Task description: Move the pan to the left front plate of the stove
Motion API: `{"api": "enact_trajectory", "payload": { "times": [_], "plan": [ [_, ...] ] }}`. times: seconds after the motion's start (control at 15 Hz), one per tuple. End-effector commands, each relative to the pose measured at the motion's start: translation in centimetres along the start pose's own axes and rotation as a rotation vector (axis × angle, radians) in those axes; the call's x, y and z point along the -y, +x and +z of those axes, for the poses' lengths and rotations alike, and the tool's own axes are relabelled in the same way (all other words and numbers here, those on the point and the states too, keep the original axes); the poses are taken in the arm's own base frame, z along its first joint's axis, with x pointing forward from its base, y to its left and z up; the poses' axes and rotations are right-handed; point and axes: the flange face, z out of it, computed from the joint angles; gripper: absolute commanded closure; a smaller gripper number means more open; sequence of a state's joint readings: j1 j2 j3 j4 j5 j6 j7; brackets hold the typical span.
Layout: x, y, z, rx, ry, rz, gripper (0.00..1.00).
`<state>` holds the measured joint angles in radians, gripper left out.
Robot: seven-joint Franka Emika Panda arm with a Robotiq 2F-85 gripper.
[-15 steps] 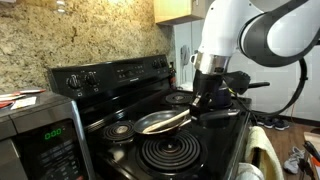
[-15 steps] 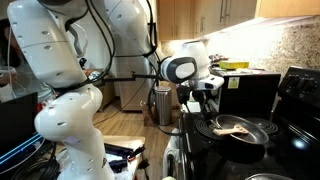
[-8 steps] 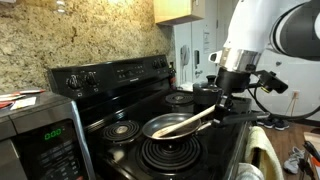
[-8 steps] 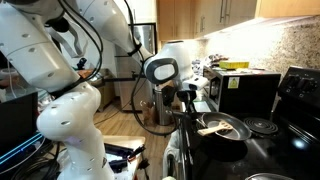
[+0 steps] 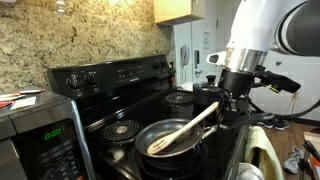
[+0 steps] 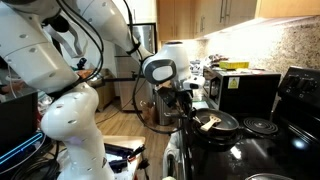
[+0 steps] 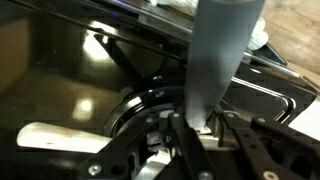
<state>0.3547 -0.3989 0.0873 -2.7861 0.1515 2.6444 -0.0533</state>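
We see the tool (image 5: 231, 100) clenched on the long handle of the pan (image 5: 155, 132), right of centre in an exterior view. The pan sits low in the middle of the frame, over the left front plate (image 5: 163, 170) of the stove (image 5: 110, 75); whether it touches the coil we cannot tell. A wooden spatula (image 5: 186, 130) lies slanted in it.

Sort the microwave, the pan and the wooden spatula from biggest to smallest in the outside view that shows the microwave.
1. microwave, though it is nearest the camera and cut off by the frame, so it only looks this big
2. pan
3. wooden spatula, lying in the pan
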Motion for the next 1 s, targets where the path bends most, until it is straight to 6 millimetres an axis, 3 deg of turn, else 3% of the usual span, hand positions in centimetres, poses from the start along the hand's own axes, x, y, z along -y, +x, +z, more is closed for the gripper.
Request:
{"api": "enact_trajectory", "payload": {
  "times": [0.0,0.33,0.93],
  "plan": [
    [-1.2,-0.5,0.9,0.050,0.045,-0.136,0.93],
    [-3.6,-1.5,2.3,0.129,0.071,-0.231,0.93],
    [-4.1,-1.8,3.4,0.149,0.098,-0.337,0.93]
  ]
}}
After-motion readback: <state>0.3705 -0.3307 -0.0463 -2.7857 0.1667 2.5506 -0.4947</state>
